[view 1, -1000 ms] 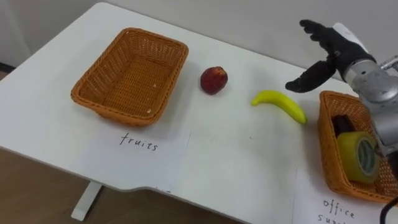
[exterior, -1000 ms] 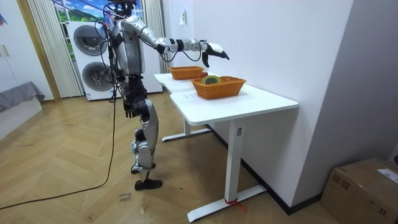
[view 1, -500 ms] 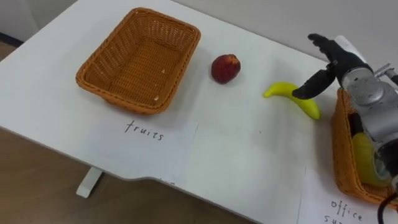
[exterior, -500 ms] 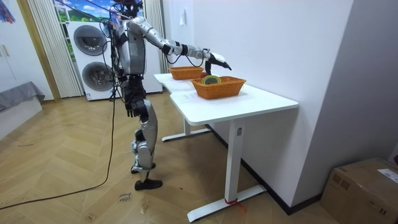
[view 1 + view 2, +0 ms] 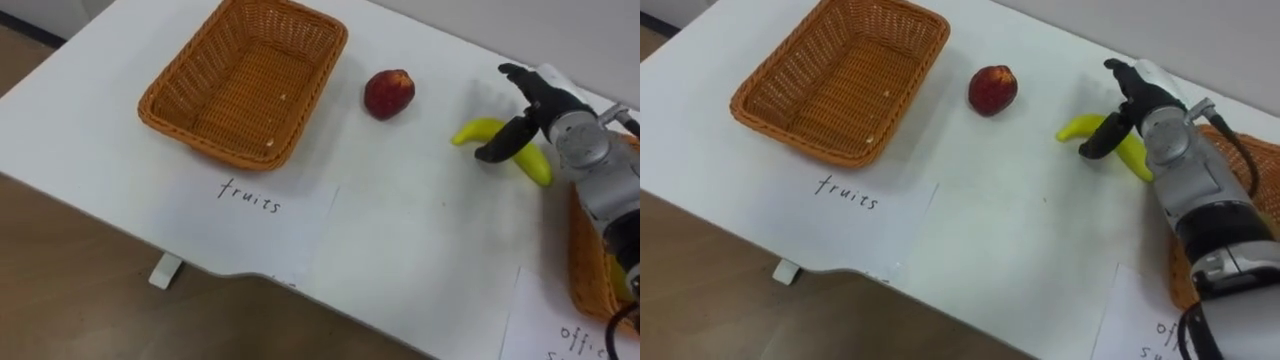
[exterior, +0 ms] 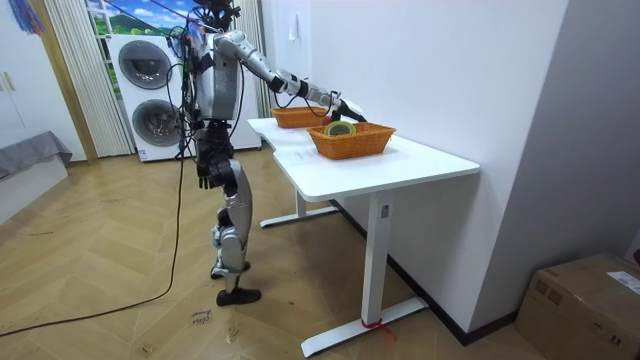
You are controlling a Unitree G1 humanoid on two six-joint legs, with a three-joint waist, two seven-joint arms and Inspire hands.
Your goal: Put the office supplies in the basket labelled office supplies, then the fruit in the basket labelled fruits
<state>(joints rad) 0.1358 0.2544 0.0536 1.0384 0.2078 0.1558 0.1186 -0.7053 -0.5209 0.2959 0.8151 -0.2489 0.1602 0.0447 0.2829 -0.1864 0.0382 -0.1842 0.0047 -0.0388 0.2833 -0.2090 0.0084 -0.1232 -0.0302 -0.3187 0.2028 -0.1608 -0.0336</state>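
- Nearest the robot, on the white tabletop [image 5: 400, 250], lie a handwritten paper label [image 5: 275, 215] on the left and another sheet [image 5: 570, 320] at the right corner. Just behind that sheet stands the brown wicker basket for office supplies [image 5: 585, 275], with a yellow roll of tape [image 6: 341, 128] inside it.
- The right forearm runs up over that basket's left rim, reaching forward and slightly leftward, so this arm is plainly the nearer one. The left hand [image 6: 205, 178] hangs low by the hip in the room view, well away from the tabletop.
- The right hand [image 5: 545, 105] hovers palm-down over the curved yellow banana [image 5: 532, 166]. Its fingers [image 5: 518, 76] are spread apart and hold nothing. They reach past the fruit's far side, while the thumb crosses in front of its middle.
- The banana lies on the tabletop just under and left of the palm. Its long axis slants from the far-left tip to the near-right tip, roughly across the line of the forearm (a good lie for a wrap round the middle). Whether the thumb already touches it I cannot tell.
- Further left lies the round red fruit [image 5: 389, 93], well apart from the banana.
- Farthest left stands the empty brown wicker fruit basket [image 5: 215, 125]. A carry there would probably pass over the red fruit.
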